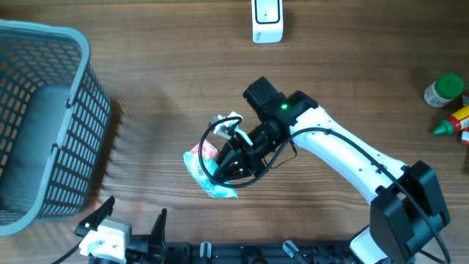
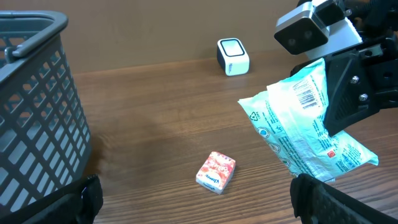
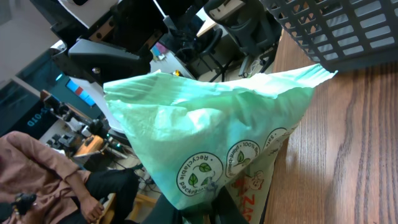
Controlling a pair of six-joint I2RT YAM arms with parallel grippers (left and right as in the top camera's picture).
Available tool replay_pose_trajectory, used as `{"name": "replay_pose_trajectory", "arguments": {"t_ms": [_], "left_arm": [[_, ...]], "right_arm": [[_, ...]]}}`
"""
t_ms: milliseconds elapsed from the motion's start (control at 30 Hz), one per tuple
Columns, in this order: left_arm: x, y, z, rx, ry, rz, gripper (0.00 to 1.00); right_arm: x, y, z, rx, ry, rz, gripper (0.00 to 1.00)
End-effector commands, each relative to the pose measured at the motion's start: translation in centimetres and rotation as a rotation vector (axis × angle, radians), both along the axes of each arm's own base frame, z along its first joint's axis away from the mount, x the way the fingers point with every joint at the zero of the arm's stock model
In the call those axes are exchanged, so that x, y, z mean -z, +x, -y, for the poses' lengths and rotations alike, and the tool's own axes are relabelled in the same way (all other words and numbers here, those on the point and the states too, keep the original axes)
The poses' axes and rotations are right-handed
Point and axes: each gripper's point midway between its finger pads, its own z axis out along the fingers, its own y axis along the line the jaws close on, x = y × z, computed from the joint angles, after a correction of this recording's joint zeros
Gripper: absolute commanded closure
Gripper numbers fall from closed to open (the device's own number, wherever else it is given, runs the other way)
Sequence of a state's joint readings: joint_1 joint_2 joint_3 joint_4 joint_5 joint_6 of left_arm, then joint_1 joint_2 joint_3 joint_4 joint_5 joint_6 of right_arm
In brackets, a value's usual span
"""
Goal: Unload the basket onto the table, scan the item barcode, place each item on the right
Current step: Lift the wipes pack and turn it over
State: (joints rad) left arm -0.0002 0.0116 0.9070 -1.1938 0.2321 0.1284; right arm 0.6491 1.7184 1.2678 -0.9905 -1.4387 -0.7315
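I see my right gripper (image 1: 229, 163) clamped shut on the teal packet (image 2: 292, 130), barcode showing, well apart from the scanner (image 1: 267, 20) — my left gripper (image 1: 132, 216) gapes wide, holding nothing

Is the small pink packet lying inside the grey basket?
No, the small pink packet lies on the wooden table, apart from the grey basket.

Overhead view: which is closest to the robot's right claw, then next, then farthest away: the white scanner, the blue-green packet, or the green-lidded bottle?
1. The blue-green packet: pinched in the right gripper itself, mid-table.
2. The white scanner: at the top edge, near the middle.
3. The green-lidded bottle: way over at the right edge.
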Motion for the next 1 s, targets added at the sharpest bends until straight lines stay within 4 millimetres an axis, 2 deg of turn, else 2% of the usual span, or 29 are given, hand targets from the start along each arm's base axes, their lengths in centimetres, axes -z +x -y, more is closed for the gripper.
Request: {"name": "replay_pose_trajectory", "arguments": {"t_ms": [0,333,400,500,567,667,767,800,867,967], "left_arm": [[-0.1,-0.1,0.0,0.002,-0.005,0.008,0.00],[-0.1,-0.1,0.0,0.002,-0.005,0.008,0.00],[-0.1,-0.1,0.0,0.002,-0.005,0.008,0.00],[-0.1,-0.1,0.0,0.002,-0.005,0.008,0.00],[-0.1,-0.1,0.0,0.002,-0.005,0.008,0.00],[-0.1,-0.1,0.0,0.002,-0.005,0.008,0.00],[-0.1,-0.1,0.0,0.002,-0.005,0.008,0.00],[-0.1,-0.1,0.0,0.002,-0.005,0.008,0.00],[-0.1,-0.1,0.0,0.002,-0.005,0.008,0.00],[-0.1,-0.1,0.0,0.002,-0.005,0.008,0.00]], "right_arm": [[-0.9,0.0,-0.1,-0.007,0.047,0.029,0.96],[-0.4,0.1,-0.1,-0.004,0.022,0.046,0.95],[0.3,0.2,-0.1,0.002,-0.012,0.067,0.96],[2.3,1.1,-0.1,0.037,-0.133,0.113,0.95],[3.1,2.4,-0.6,0.094,-0.209,0.099,0.95],[5.3,5.4,-0.9,0.274,-0.430,0.037,0.95],[5.4,6.7,-1.1,0.338,-0.457,0.017,0.96],[6.3,7.8,-0.7,0.412,-0.533,-0.003,0.96],[9.1,11.3,1.7,0.650,-0.743,-0.002,0.96],[9.8,14.0,3.3,0.765,-0.790,0.056,0.95]]}}
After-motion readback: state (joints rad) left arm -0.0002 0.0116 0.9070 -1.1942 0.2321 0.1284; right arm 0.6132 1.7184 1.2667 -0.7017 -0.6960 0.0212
